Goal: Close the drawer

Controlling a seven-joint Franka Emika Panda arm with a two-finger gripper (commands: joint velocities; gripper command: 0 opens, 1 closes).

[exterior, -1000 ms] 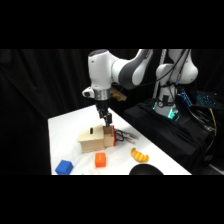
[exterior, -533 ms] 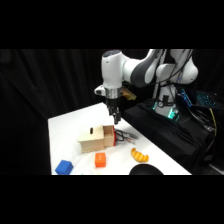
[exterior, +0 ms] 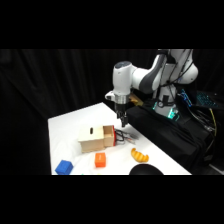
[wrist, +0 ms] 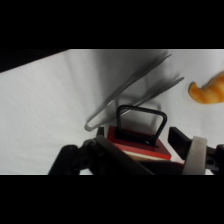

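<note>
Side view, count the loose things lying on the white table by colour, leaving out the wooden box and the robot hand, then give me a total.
Blue: 1, the blue block
Orange: 1, the orange block
Yellow-orange: 1, the curved piece
Black: 1, the rounded object
Grey: 1, the metal tongs
Total: 5

The white counter (exterior: pixel 75 130) is brightly lit against a dark black backdrop. In the wrist view, a soft grey shadow falls across it, and the near black linkage is blurred.

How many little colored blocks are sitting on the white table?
2. A small blue block lies at the table's near left corner. A small orange block lies right of it, in front of the pale wooden box. The box may hide others.
</note>
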